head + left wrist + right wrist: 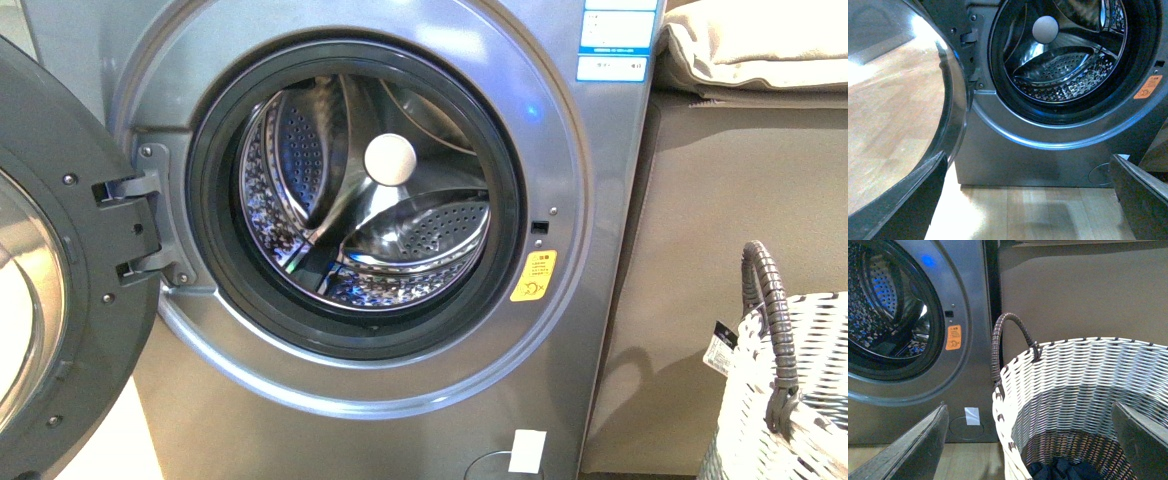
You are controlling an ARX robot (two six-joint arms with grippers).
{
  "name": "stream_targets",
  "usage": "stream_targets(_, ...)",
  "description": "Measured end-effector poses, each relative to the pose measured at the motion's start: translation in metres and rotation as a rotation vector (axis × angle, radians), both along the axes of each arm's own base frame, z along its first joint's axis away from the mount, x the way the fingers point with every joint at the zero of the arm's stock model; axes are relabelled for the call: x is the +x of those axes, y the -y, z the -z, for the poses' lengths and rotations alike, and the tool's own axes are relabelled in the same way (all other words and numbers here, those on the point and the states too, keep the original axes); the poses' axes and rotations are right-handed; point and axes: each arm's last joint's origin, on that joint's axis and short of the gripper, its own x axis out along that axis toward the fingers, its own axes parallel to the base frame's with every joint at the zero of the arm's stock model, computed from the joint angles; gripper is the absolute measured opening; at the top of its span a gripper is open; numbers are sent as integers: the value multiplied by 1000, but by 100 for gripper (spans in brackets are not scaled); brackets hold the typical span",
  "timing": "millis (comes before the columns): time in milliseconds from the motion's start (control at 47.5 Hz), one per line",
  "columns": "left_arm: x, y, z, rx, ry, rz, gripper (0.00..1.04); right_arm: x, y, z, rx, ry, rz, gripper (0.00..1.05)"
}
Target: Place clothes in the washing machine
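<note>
The washing machine point(400, 420) is silver-grey, and its door point(50, 250) is swung open to the left. Its perforated steel drum point(370, 200) holds no fabric that I can see. The dark navy clothes point(1063, 471) lie at the bottom of the white woven basket point(1088, 375), shown only in the right wrist view. My right gripper point(1030, 440) hangs open above the basket's mouth, well clear of the clothes. My left gripper point(1030, 200) is open and empty, low before the washing machine point(1048, 160), over the wooden floor. Neither gripper shows in the front view.
The basket point(790, 400) with its grey handle point(770, 300) stands to the right of the machine. A beige folded cloth point(760, 50) lies on a brown-grey cabinet point(700, 250) behind it. The open door's glass point(898, 100) stands close beside my left gripper.
</note>
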Motion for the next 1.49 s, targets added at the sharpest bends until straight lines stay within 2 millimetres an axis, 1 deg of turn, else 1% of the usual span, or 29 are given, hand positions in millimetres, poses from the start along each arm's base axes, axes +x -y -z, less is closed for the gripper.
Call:
stream_targets(736, 0, 0, 0, 0, 0, 0, 98, 0, 0, 0, 0, 0, 0, 97)
stream_targets(800, 0, 0, 0, 0, 0, 0, 98, 1, 2, -9, 19, 91, -81, 97)
stream_targets(842, 0, 0, 0, 0, 0, 1, 98, 3, 5, -14, 15, 128, -98, 97)
stream_targets(1115, 0, 0, 0, 0, 0, 1, 98, 27, 32, -46, -12, 178, -73, 97)
stream_targets(1199, 0, 0, 0, 0, 0, 1, 98, 41, 46, -56, -15, 175, -42, 97)
stream_targets(1283, 0, 0, 0, 0, 0, 1, 98, 58, 61, -62, 10, 140, -17, 97)
stream_targets(1368, 0, 0, 0, 0, 0, 1, 98, 80, 78, -60, 54, 58, 14, 97)
stream_targets(1431, 0, 0, 0, 0, 0, 1, 98, 96, 87, -52, 104, -25, 18, 97)
stream_targets(1494, 0, 0, 0, 0, 0, 1, 98, 112, 94, -40, 138, -103, 29, 97)
